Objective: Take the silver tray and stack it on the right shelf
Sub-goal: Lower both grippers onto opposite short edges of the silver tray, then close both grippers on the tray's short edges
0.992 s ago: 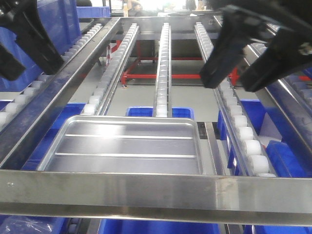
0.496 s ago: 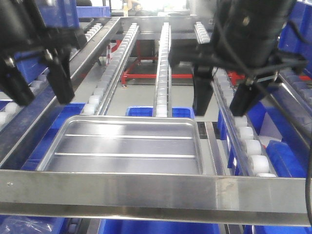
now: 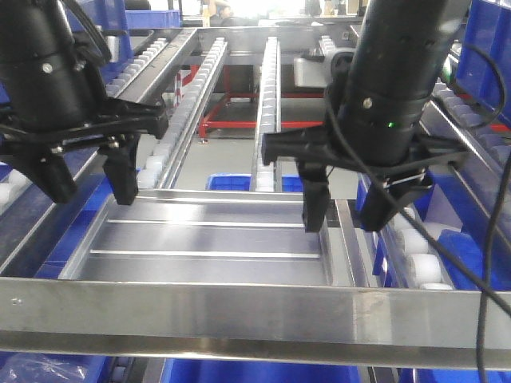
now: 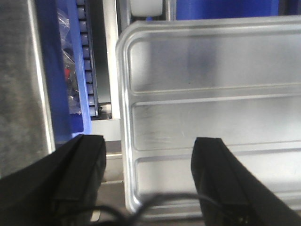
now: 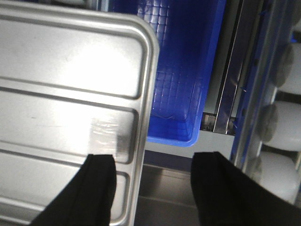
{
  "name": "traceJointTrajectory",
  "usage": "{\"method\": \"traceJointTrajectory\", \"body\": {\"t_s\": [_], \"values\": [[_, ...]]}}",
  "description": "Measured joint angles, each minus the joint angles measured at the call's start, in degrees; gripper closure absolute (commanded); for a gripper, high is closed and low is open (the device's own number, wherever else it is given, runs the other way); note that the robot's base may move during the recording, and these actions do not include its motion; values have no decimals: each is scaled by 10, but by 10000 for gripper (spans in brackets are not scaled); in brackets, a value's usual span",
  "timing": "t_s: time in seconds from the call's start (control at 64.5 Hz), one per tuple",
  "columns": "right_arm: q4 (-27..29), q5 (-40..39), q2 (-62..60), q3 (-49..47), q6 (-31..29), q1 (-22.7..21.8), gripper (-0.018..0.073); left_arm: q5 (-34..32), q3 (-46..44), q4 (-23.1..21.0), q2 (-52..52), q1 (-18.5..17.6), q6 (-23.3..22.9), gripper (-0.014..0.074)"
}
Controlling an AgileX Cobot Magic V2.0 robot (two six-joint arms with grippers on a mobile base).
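The silver tray point(image 3: 207, 239), shiny with two raised ribs, lies flat just behind the front bar point(image 3: 255, 315) of a roller rack. That bar shows one small screw near its left end, and no bar with two screws is in view. My left gripper point(image 3: 89, 185) is open and points down, one finger on each side of the tray's left rim point(image 4: 123, 117). In its wrist view the left gripper point(image 4: 148, 157) holds nothing. My right gripper point(image 3: 345, 214) is open astride the tray's right rim point(image 5: 143, 108). The right gripper point(image 5: 155, 181) is also empty.
White roller lanes point(image 3: 267, 104) run back from the tray, with another lane point(image 3: 403, 223) close to my right gripper's outer finger. Blue bins point(image 5: 183, 70) sit below the rack. A steel side rail point(image 3: 96, 152) passes behind my left gripper.
Both arms have come down from high at the sides and turned their fingers downward. They now straddle the tray's left and right rims. The tray has not moved.
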Motion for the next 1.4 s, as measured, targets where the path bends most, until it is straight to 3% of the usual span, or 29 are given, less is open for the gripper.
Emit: {"method": "traceJointTrajectory", "body": {"t_s": [0.574, 1.395], "values": [[-1, -25, 23, -1, 0, 0, 92, -17, -1, 0, 66, 0, -17, 282], [-1, -24, 24, -1, 0, 0, 94, -17, -1, 0, 67, 0, -18, 282]]}}
